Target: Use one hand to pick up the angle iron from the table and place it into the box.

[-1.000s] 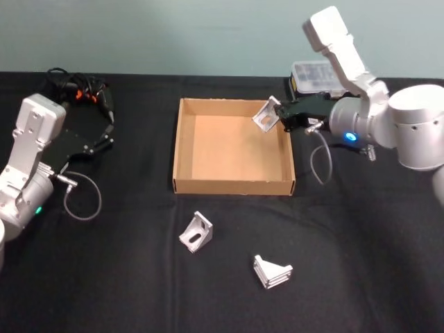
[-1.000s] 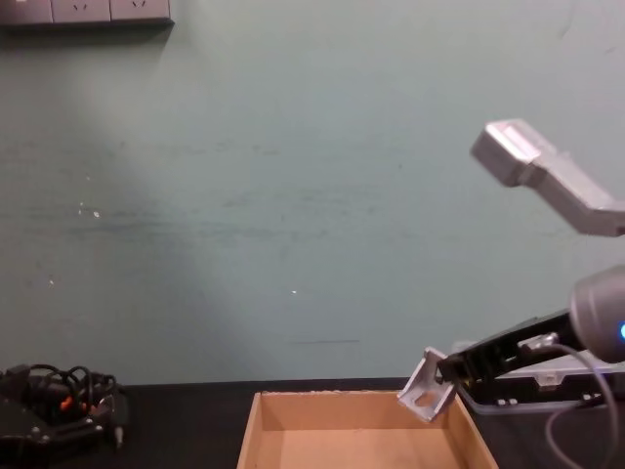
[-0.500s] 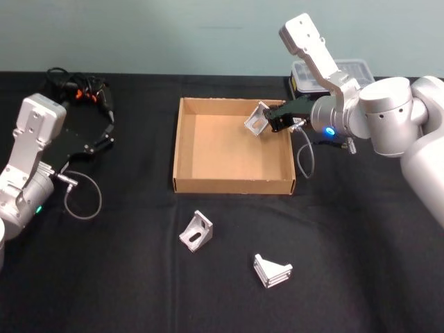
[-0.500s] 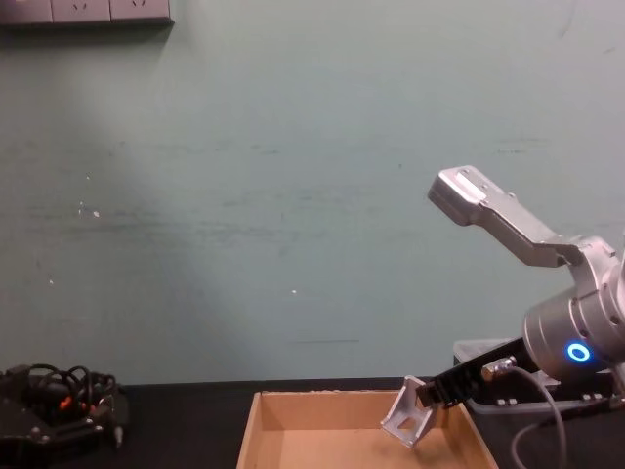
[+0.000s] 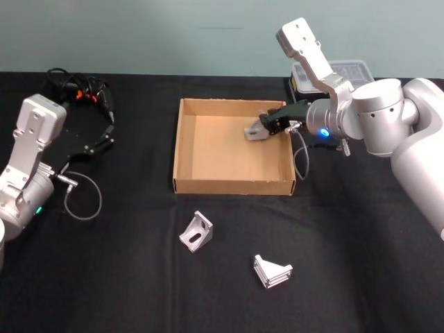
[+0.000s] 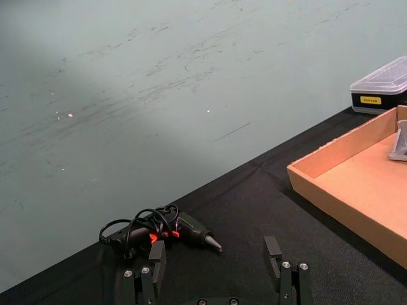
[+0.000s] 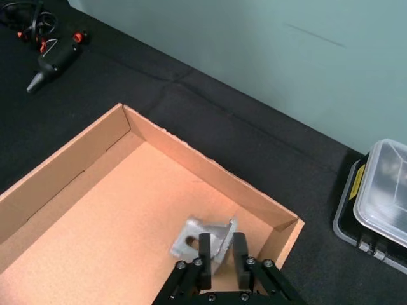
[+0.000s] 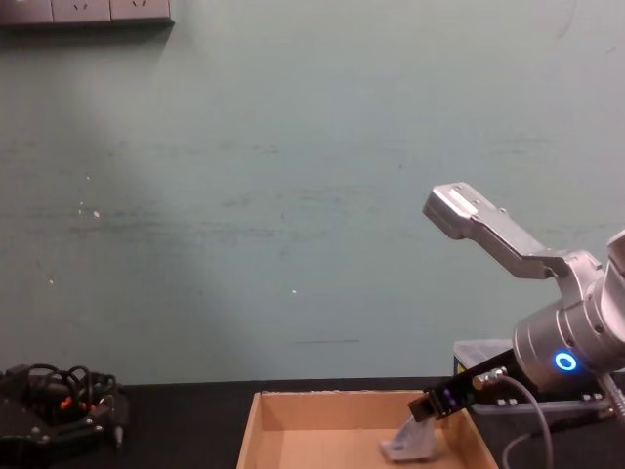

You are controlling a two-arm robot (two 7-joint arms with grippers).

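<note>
My right gripper (image 5: 268, 127) is starting to open around a silver angle iron (image 5: 254, 130) inside the tan cardboard box (image 5: 232, 186), near its far right corner. The right wrist view has the angle iron (image 7: 198, 236) between the fingers of the gripper (image 7: 220, 246), low over the box floor (image 7: 114, 216). From the chest the piece (image 8: 405, 446) sits below the box rim (image 8: 332, 396). Two more angle irons (image 5: 196, 232) (image 5: 272, 270) lie on the black table (image 5: 361, 263) in front of the box. My left gripper (image 5: 104, 137) rests at the far left, open.
A black case with a clear lid (image 5: 333, 73) stands behind the box on the right. A hand tool with tangled cables (image 5: 80, 90) lies at the back left, just ahead of the left gripper (image 6: 213, 273).
The right gripper has carried the angle iron leftward and down, from above the box's right wall to low inside the box. The left arm has not moved.
</note>
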